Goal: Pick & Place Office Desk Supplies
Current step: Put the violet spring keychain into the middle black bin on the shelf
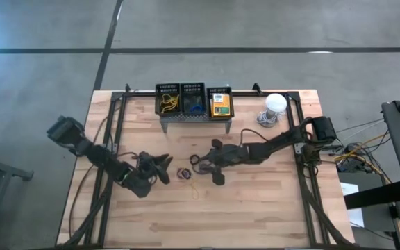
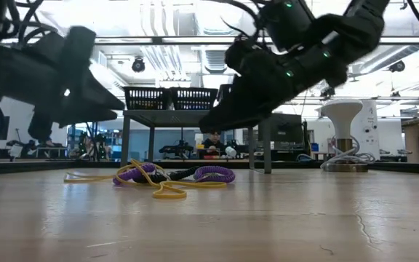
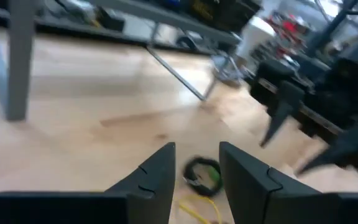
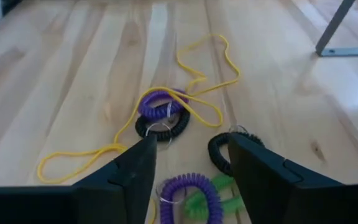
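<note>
A tangle of rubber bands and coil loops (image 1: 184,173) lies on the wooden table: yellow bands (image 4: 185,93), purple coils (image 4: 160,102), black coils (image 4: 161,127) and a green one (image 4: 213,190). My right gripper (image 4: 191,146) stands open just above and right of the pile, a purple coil (image 4: 188,193) and the green one below its fingers. My left gripper (image 3: 194,152) is open left of the pile (image 3: 204,174), a little above the table, holding nothing. In the low view both grippers hang above the pile (image 2: 166,178). My right gripper hangs with its fingers well above a black coil (image 4: 219,152) that lies flat on the table. The fingers do not touch it. My left gripper touches nothing.
A grey perforated stand (image 1: 193,117) at the far middle carries three bins: yellow bands (image 1: 169,103), blue ones (image 1: 193,105), a yellow-green box (image 1: 220,104). A white dome with a cable (image 1: 275,104) sits at the far right. Bare wood lies toward the near edge.
</note>
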Tool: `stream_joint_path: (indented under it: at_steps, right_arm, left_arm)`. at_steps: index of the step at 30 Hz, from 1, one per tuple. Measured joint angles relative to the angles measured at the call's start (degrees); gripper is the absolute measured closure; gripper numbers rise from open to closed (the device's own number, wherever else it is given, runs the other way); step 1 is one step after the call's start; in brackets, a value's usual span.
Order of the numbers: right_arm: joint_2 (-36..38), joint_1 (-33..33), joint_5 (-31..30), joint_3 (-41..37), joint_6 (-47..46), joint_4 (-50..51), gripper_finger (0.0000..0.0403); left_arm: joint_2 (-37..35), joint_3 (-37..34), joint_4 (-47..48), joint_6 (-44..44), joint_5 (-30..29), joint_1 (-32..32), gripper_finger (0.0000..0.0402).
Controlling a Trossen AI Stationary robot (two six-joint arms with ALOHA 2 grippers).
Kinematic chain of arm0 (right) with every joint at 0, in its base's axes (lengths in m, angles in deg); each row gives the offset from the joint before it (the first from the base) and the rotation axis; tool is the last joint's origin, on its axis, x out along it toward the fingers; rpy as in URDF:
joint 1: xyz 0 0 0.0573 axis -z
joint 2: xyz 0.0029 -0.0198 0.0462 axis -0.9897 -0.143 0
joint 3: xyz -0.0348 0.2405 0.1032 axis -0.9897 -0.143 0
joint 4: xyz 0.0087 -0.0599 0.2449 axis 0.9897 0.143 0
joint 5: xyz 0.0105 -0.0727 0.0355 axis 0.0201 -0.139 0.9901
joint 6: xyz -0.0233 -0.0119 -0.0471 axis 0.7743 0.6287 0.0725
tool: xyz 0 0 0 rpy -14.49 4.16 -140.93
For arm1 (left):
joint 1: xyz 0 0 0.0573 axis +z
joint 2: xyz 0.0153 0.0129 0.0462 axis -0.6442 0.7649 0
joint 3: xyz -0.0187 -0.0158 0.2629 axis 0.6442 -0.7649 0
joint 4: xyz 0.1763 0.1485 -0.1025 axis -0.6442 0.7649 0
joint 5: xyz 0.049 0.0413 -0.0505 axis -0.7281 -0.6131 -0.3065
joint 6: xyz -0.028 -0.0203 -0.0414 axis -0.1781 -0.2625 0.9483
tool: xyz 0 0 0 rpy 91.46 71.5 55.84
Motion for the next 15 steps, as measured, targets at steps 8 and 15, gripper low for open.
stream_joint_path:
  at_steps: [8,15]
  right_arm:
    - [-0.1,0.2,-0.1,10.9,-2.4,18.6,0.0178]
    - [-4.0,0.3,-4.7,17.3,-7.8,30.2,0.0174]
  left_arm:
    - [7.5,4.2,-0.1,-2.3,-4.6,0.4,0.0274]
    - [8.9,5.9,0.1,-3.5,-5.8,0.4,0.0274]
